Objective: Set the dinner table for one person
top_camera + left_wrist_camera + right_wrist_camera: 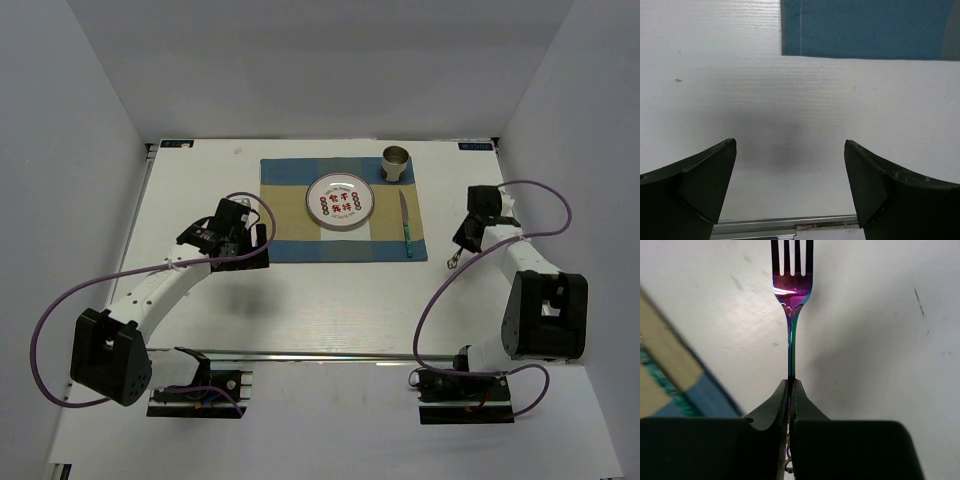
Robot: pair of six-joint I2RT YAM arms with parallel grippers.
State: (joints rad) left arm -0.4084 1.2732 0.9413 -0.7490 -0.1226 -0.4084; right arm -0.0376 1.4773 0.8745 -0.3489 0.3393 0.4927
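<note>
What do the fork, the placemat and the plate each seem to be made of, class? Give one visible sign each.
Fork: likely metal, iridescent purple-green mirror finish, bright glints.
Placemat: cloth, matte blue-and-tan checks, stitched hem visible.
Plate: probably glazed ceramic, possibly plastic; smooth white with red print.

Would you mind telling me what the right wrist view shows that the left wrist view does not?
Only the right wrist view shows the iridescent fork, its handle clamped between the shut right jaws with the tines pointing away, and tan checks on the placemat. Only the left wrist view shows the left jaws standing wide open with nothing between them, and a metal rail along the bottom edge. Both show the white table and a blue part of the placemat.
</note>
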